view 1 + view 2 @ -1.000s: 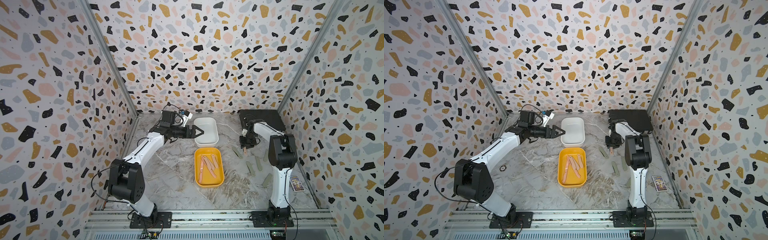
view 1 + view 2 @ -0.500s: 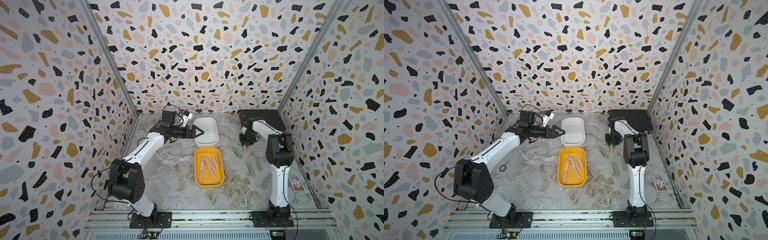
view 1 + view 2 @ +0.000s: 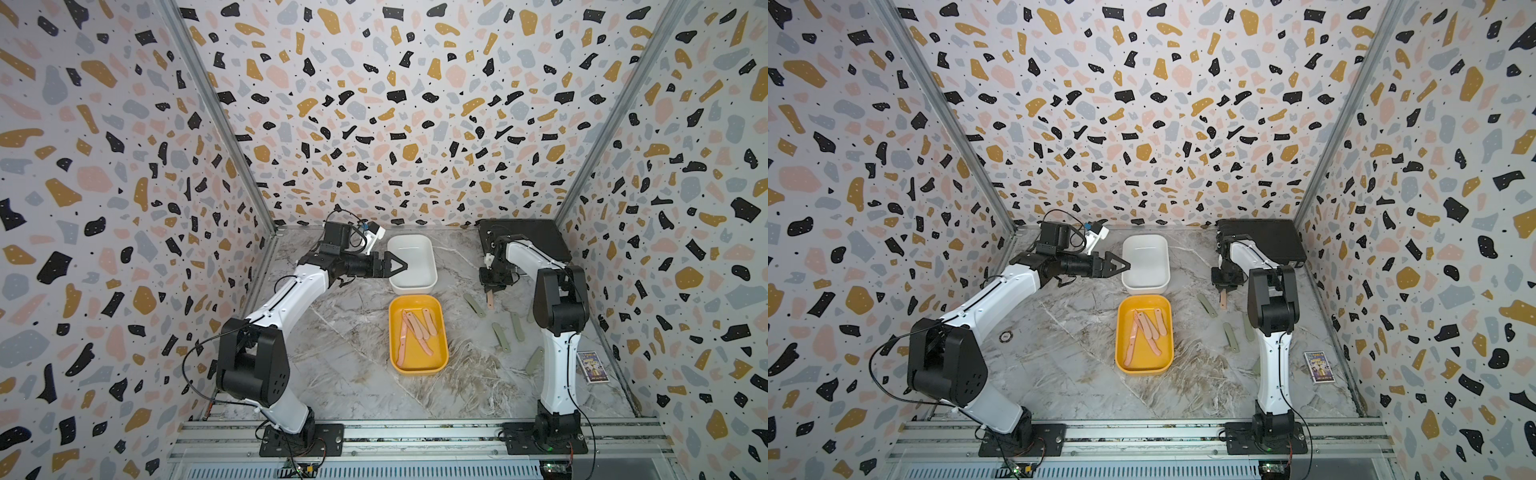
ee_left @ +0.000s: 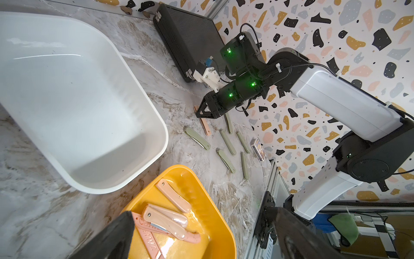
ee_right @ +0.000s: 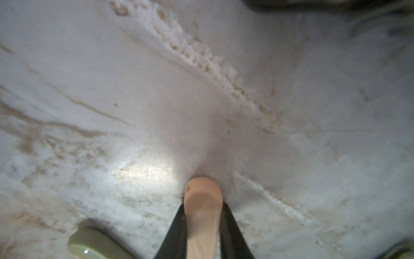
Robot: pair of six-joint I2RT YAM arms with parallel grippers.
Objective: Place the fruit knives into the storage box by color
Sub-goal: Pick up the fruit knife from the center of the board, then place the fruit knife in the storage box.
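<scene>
Terrazzo-patterned walls (image 3: pixel 374 124) enclose the veined marble counter (image 3: pixel 353 332). At far right, among green knives (image 3: pixel 500 337), my right hand (image 5: pixel 203 226) clamps a pink fruit knife (image 5: pixel 202 197). My left hand (image 3: pixel 395 266) hangs spread at the white box (image 3: pixel 411 286); other pink knives (image 3: pixel 415 328) lie in the yellow box (image 3: pixel 445 345).

Six green fruit knives (image 4: pixel 197 138); roughly six pink fruit knives (image 4: pixel 173 195); two storage boxes (image 3: pixel 411 284); one black case (image 3: pixel 528 237).

Walls (image 3: pixel 374 124) are showing black, ochre, pink and grey flecks on white; tabletop (image 3: pixel 353 332) is showing brown-veined marble; white box (image 3: pixel 411 285) and yellow box (image 3: pixel 417 369) are showing plain colour; pink knife (image 5: pixel 202 197) is looking pale, green knives (image 4: pixel 197 138) sage.
</scene>
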